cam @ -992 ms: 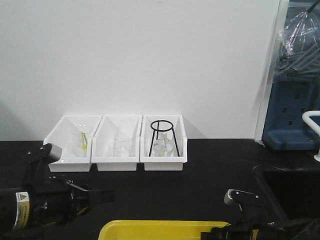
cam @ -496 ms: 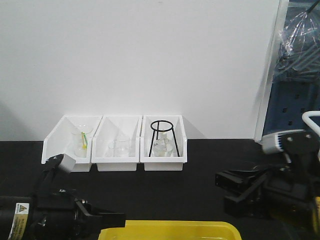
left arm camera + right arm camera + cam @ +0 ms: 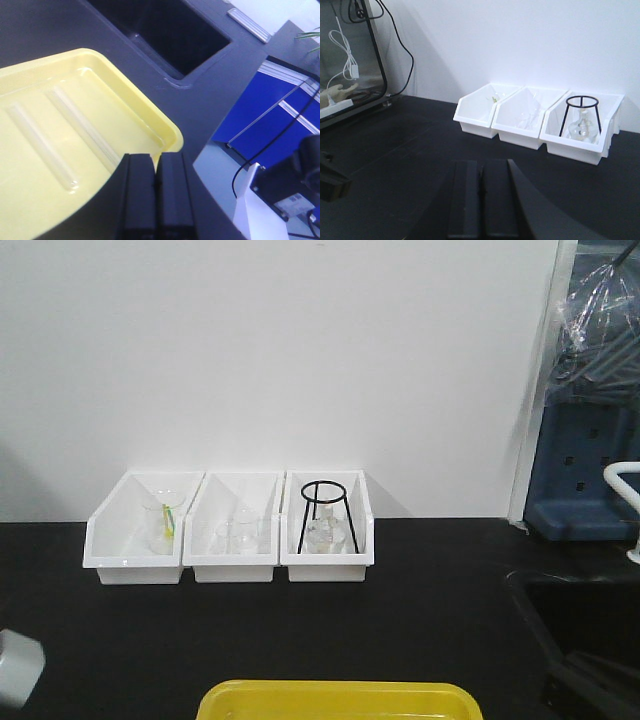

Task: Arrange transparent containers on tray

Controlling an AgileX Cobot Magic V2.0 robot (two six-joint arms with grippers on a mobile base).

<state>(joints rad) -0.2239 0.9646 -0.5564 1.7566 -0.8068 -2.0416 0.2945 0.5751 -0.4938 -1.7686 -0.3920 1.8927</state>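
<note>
Two clear test tubes are lying side by side inside the yellow tray [image 3: 60,165], running roughly parallel along its floor: the nearer test tube [image 3: 42,145] is sitting toward the left of the left wrist view and the farther test tube [image 3: 80,127] is sitting just beside it toward the tray's rounded corner, the two apart by a narrow strip of yellow. The tray is resting on the black worktop [image 3: 420,630], and only its far rim [image 3: 335,695] is showing at the bottom edge of the front view. The left tool [image 3: 157,195] is hovering over the tray's near corner with its two dark fingers pressed flat against each other and nothing between them. The right tool [image 3: 481,205] is likewise holding its fingers together, gripping nothing, and is pointing across the worktop toward three white bins [image 3: 540,122] lined up against the white wall. In the front view the left bin [image 3: 135,530] is holding a small clear beaker with a yellow-green item inside, the middle bin [image 3: 235,530] is holding clear glassware that is hard to make out, and the right bin [image 3: 328,530] is holding a black wire tripod stand [image 3: 325,512] over a round clear flask. A recessed dark sink [image 3: 165,35] is lying in the worktop beyond the tray.
</note>
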